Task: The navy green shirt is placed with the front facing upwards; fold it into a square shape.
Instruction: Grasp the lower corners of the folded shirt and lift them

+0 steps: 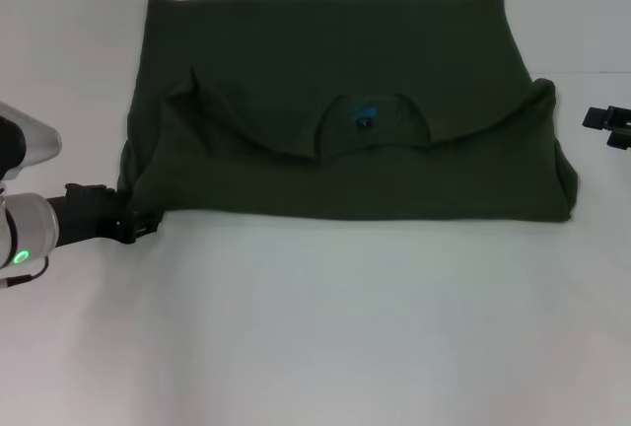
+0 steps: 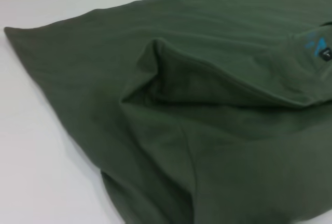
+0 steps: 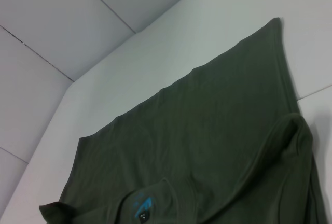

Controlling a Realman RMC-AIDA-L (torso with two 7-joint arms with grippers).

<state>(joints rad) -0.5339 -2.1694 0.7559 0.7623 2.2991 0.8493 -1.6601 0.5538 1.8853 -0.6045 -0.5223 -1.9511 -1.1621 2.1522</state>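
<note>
Lying on white table (image 1: pixel 315 327): navy green shirt (image 1: pixel 345 101) half-folded — left gripper (image 1: pixel 136 221) reaching its seven-o'clock corner, jaws unreadable; right gripper (image 1: pixel 609 122) idling at three o'clock — jaws open.

1. White table (image 1: pixel 325 327): a flat, matte work surface that fills the head view. Bare areas lie ahead of the left claw and to both sides of the right claw.
2. Table seam (image 3: pixel 314 92): a thin straight line across the white surface, visible in the right wrist view.
3. Wall panels (image 3: pixel 62 22): pale grey sections divided by dark joint lines, standing beyond the table's far edge.
</note>
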